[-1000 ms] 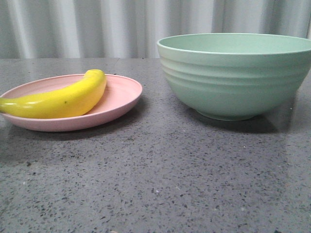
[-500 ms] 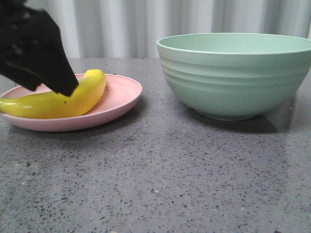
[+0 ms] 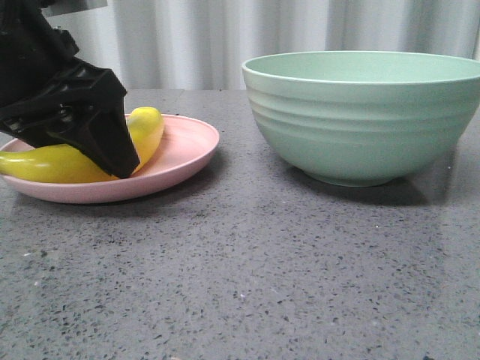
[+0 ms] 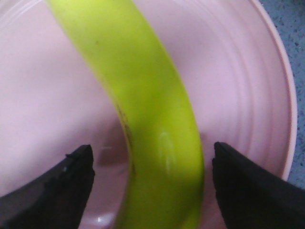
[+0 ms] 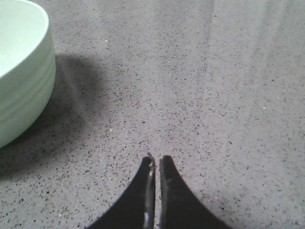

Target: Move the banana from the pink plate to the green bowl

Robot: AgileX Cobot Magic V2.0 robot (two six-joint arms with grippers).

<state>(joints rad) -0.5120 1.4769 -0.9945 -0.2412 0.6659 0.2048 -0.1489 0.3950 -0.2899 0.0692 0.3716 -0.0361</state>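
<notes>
- I'm seeing the left tool [image 4: 150, 176] sitting wide apart, straddling the banana [image 4: 143, 119], no contact.
- Banana's lying in the pink plate [image 3: 184, 150], left of frame.
- Green bowl [image 3: 360, 120] is sitting on the bench [image 3: 247, 270], right.
- Right tool [image 5: 155, 164] is hanging pinched together over bare bench.

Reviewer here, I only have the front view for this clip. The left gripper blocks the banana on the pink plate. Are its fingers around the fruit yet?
Observer: Yes. In the left wrist view the left gripper is open, one finger on each side of the banana, gaps on both sides.
Reviewer: Is the banana off the plate?
Observer: No, the wrist view shows it still lying there; the pink plate shows all around it.
Reviewer: Where is the right gripper? I see none.
Observer: The right gripper is shut, over bare table beside the green bowl.
</notes>
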